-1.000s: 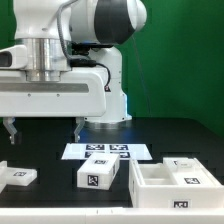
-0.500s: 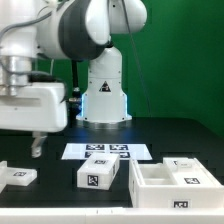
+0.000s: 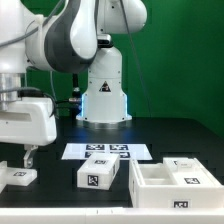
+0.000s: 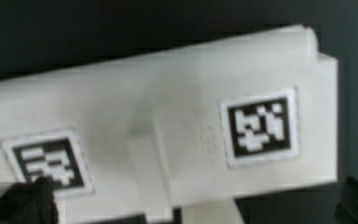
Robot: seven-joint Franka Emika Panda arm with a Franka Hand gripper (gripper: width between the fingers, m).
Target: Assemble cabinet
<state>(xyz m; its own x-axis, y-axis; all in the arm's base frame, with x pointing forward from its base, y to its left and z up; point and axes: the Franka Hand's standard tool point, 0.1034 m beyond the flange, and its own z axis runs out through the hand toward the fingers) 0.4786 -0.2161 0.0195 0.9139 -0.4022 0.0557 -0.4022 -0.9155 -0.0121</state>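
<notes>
Cabinet: white thick-walled box (image 3: 155,192) at the exterior view's lower right, standing on the black surface (image 3: 55,195) and cut off by the picture's right edge.
Facing: hollow side up; one tag is on the wall toward the camera, another on a raised part behind it.
Long axis: across the exterior view, left to right.
Inside: white floor and walls show in the near hollow; the far part is too small to read.
Nearest neighbour: small tagged block (image 3: 97,175) just beside the cabinet on the exterior view's left, with a narrow dark gap between them.
Behind it: the marker board (image 3: 107,152) lies flat, apart from the cabinet.
Far piece: flat white two-tag block (image 3: 18,177) at the exterior view's left edge, well apart from the cabinet.
Gripper: the gripper (image 4: 194,200) hangs over the two-tag block with jaws spread wide, holding nothing; in the wrist view its dark left fingertip is over the block by a tag, the right one off the block's right end, and contact cannot be told.
Open room: bare surface between the two blocks, and behind the cabinet toward the robot base (image 3: 103,100).
</notes>
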